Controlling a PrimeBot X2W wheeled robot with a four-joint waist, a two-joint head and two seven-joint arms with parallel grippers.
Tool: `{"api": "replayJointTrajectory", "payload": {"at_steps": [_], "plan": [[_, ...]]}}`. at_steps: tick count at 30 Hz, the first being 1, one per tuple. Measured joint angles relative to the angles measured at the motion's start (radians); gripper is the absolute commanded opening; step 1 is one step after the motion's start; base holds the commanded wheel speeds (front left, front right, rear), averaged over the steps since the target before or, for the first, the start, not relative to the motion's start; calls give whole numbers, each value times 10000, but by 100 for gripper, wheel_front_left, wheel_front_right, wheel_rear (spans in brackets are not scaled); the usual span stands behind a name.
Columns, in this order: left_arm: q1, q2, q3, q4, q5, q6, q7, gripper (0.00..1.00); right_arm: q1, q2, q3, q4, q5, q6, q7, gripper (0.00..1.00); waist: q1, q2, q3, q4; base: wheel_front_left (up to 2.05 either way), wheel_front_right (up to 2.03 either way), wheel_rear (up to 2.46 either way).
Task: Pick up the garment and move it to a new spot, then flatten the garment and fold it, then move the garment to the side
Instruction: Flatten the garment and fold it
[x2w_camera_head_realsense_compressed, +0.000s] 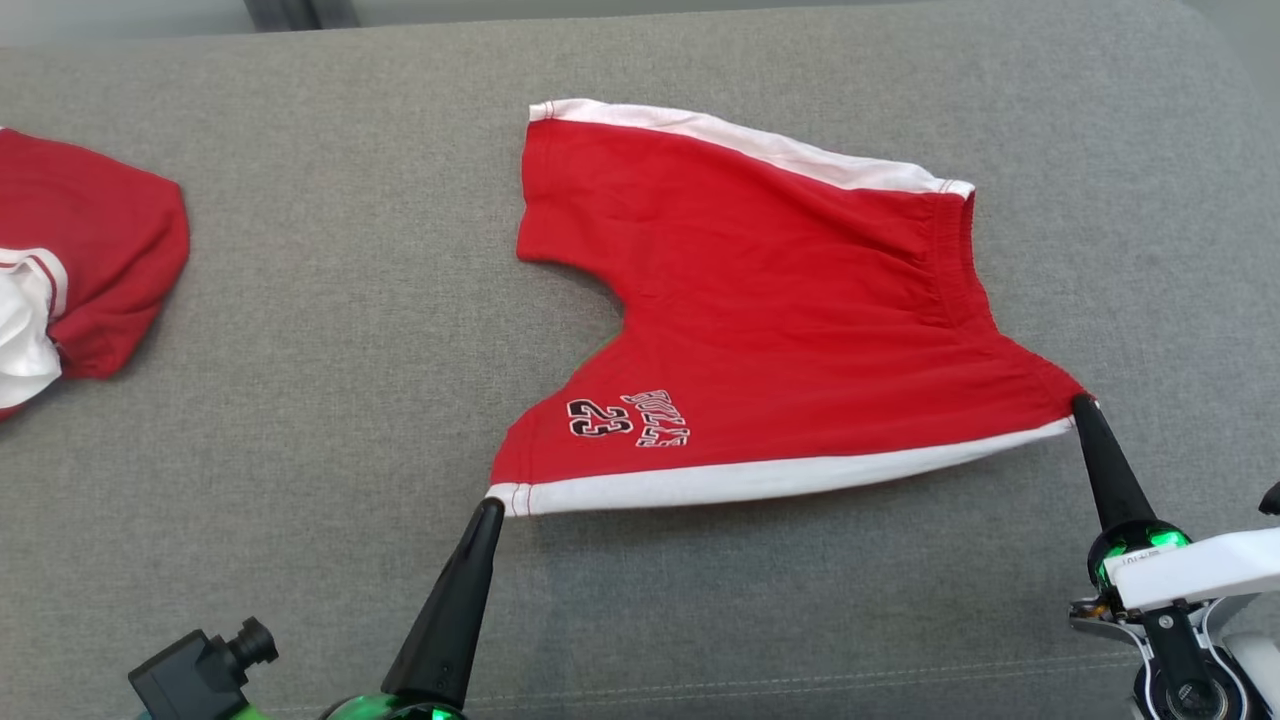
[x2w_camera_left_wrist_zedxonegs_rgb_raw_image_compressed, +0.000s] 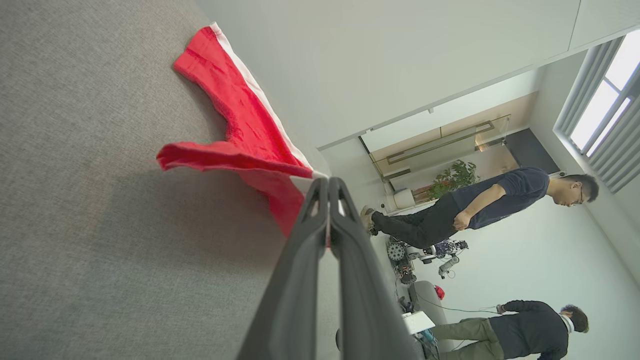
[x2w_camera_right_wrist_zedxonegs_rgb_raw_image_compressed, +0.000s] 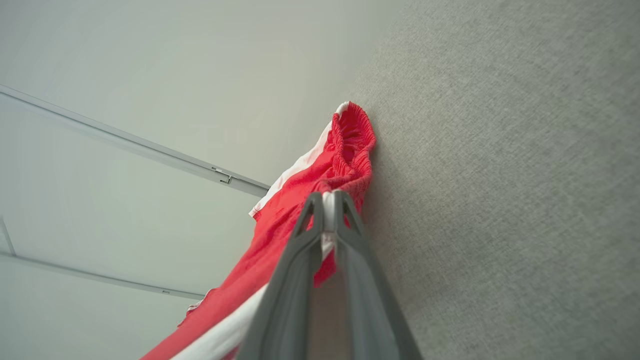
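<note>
While the left pincer (x2w_camera_head_realsense_compressed: 489, 508) pinches the red shorts (x2w_camera_head_realsense_compressed: 780, 310) at their 7 o'clock corner and the right pincer (x2w_camera_head_realsense_compressed: 1078, 403) at 4 o'clock, seemingly by little cloth, a hard stretch over the grey cushion (x2w_camera_head_realsense_compressed: 300, 480) may pull either corner free.

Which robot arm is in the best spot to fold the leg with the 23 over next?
Probably the left. The left gripper is shut on the shorts at the hem corner beside the 23 print; the right gripper pinches the waistband corner, farther away.
</note>
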Motion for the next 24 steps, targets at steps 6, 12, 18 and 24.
{"api": "replayJointTrajectory", "payload": {"at_steps": [6, 12, 18, 24], "plan": [[-505, 255, 50, -50, 109, 12, 616, 0, -453, 42, 324, -694, 40, -268, 355, 0, 0, 0, 585, -205, 0, 0, 0], [-1983, 380, 192, 349, 612, 12, 1348, 0, -1325, 339, 512, -961, 109, -639, 650, 0, 0, 0, 1310, -419, 0, 0, 0], [-3409, 290, 894, 907, 855, 12, 2000, 0, -2334, 520, 320, -1022, 282, -1112, 738, 0, 0, 0, 2087, -597, 0, 0, 0], [-5337, 249, 1632, 1383, 1392, 12, 2882, 0, -3423, 715, 8, -1089, 602, -1419, 861, 0, 1, 0, 2884, -753, 0, 0, 0]]}}
